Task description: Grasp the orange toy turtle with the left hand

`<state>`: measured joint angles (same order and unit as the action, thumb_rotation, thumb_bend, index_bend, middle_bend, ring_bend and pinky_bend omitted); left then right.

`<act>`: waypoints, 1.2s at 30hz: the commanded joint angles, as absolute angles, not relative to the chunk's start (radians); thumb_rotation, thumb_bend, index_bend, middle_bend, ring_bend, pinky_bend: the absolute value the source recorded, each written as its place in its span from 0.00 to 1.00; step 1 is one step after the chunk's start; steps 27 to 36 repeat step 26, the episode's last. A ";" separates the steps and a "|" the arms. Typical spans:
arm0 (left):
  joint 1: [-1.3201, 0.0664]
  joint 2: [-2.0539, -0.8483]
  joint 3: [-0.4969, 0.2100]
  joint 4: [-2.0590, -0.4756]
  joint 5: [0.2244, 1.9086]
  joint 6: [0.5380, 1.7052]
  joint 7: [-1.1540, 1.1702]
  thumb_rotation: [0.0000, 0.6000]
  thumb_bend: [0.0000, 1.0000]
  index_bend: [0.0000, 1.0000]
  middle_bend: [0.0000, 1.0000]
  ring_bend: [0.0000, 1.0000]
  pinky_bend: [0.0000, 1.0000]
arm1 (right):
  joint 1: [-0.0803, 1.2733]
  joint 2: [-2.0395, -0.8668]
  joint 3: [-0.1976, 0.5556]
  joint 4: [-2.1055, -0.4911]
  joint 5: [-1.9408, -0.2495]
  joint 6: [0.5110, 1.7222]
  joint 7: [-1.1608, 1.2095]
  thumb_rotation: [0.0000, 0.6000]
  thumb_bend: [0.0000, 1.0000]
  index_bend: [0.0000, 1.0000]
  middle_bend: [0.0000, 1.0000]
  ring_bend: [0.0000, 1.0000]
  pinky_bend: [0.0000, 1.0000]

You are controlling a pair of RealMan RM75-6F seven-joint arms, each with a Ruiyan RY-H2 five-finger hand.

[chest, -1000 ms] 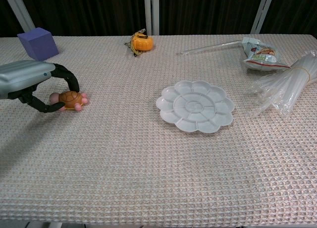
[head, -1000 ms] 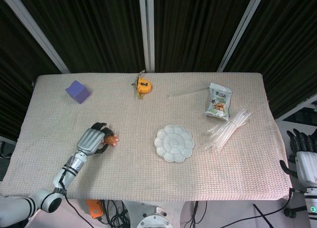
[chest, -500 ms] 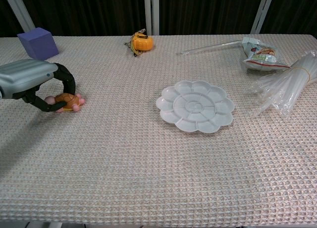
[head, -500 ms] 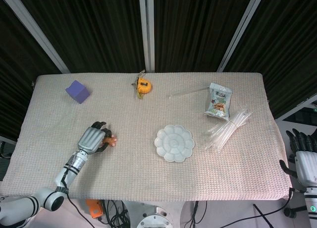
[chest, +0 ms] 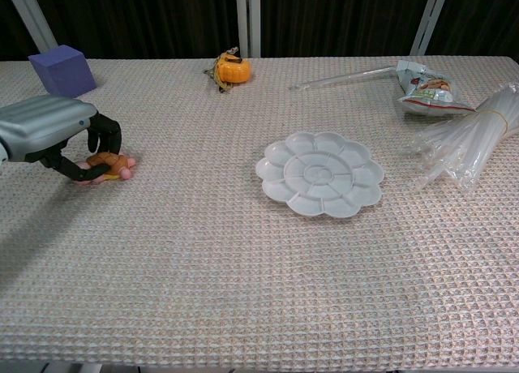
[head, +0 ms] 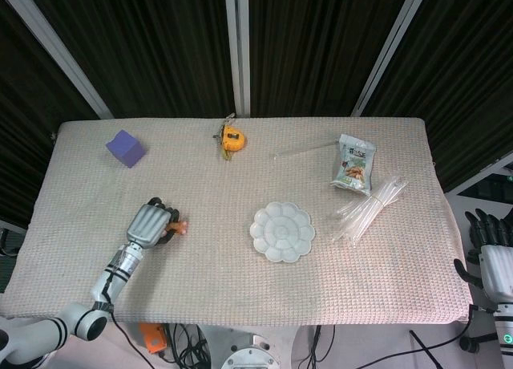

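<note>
The orange toy turtle [chest: 107,162] with pink feet lies on the woven table cover at the left, and my left hand [chest: 50,131] has its dark fingers curled round it, gripping it against the cloth. From above, the left hand [head: 150,224] covers most of the turtle [head: 176,227], so only a pink and orange bit shows at its right edge. My right hand [head: 495,253] hangs off the table's right edge, fingers pointing up, holding nothing; whether its fingers are spread is unclear.
A purple cube [chest: 62,70] stands at the back left. An orange tape measure [chest: 230,68] lies at the back middle. A white flower-shaped palette [chest: 319,173] sits at centre. A snack bag [chest: 426,88] and a bundle of clear tubes [chest: 473,140] lie at the right.
My left hand's fingers have closed round the turtle, which was drawn slightly left and is now mostly covered. The right hand has barely moved.
</note>
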<state>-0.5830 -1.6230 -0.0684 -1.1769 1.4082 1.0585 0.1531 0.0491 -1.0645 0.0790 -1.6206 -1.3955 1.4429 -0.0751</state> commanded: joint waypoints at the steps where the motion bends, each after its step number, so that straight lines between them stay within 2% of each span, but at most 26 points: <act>1: -0.576 -1.611 -0.066 -1.193 1.432 1.089 0.119 1.00 0.32 0.64 0.73 0.38 0.25 | 0.048 -1.064 0.080 -1.621 -1.395 1.446 -0.074 1.00 0.22 0.00 0.00 0.00 0.00; 3: -0.575 -1.588 -0.060 -1.219 1.439 1.082 0.099 1.00 0.25 0.41 0.54 0.26 0.21 | 0.047 -1.064 0.080 -1.621 -1.396 1.447 -0.073 1.00 0.22 0.00 0.00 0.00 0.00; 5: -0.570 -1.553 -0.054 -1.264 1.439 1.079 0.089 1.00 0.19 0.17 0.28 0.11 0.16 | 0.046 -1.064 0.080 -1.621 -1.397 1.449 -0.071 1.00 0.22 0.00 0.00 0.00 0.00; 7: -0.554 -1.516 -0.054 -1.324 1.425 1.088 0.091 1.00 0.16 0.05 0.10 0.03 0.12 | 0.046 -1.064 0.079 -1.622 -1.398 1.450 -0.071 1.00 0.22 0.00 0.00 0.00 0.00; 9: -0.540 -1.485 -0.053 -1.364 1.416 1.107 0.127 1.00 0.14 0.00 0.01 0.00 0.08 | 0.046 -1.063 0.077 -1.626 -1.401 1.448 -0.075 1.00 0.22 0.00 0.00 0.00 0.00; 14: -0.482 -1.408 -0.055 -1.469 1.388 1.191 0.225 1.00 0.13 0.00 0.00 0.00 0.02 | 0.043 -1.060 0.075 -1.638 -1.417 1.460 -0.066 1.00 0.22 0.00 0.00 0.00 0.00; 16: -0.437 -1.378 -0.048 -1.498 1.398 1.268 0.252 1.00 0.13 0.00 0.00 0.00 0.02 | 0.037 -1.059 0.074 -1.642 -1.424 1.473 -0.058 1.00 0.22 0.00 0.00 0.00 0.00; 19: -0.356 -1.329 -0.028 -1.514 1.410 1.380 0.237 1.00 0.13 0.00 0.00 0.00 0.02 | 0.030 -1.062 0.073 -1.636 -1.433 1.488 -0.046 1.00 0.22 0.00 0.00 0.00 0.00; 22: -0.279 -1.270 -0.003 -1.523 1.391 1.443 0.193 1.00 0.13 0.00 0.00 0.00 0.02 | 0.029 -1.072 0.072 -1.624 -1.433 1.487 -0.035 1.00 0.22 0.00 0.00 0.00 0.00; 26: -0.207 -1.206 0.035 -1.543 1.375 1.471 0.153 1.00 0.13 0.00 0.00 0.00 0.01 | 0.033 -1.084 0.064 -1.618 -1.442 1.476 -0.041 1.00 0.22 0.00 0.00 0.00 0.00; 36: -0.207 -1.206 0.035 -1.543 1.375 1.471 0.153 1.00 0.13 0.00 0.00 0.00 0.01 | 0.033 -1.084 0.064 -1.618 -1.442 1.476 -0.041 1.00 0.22 0.00 0.00 0.00 0.00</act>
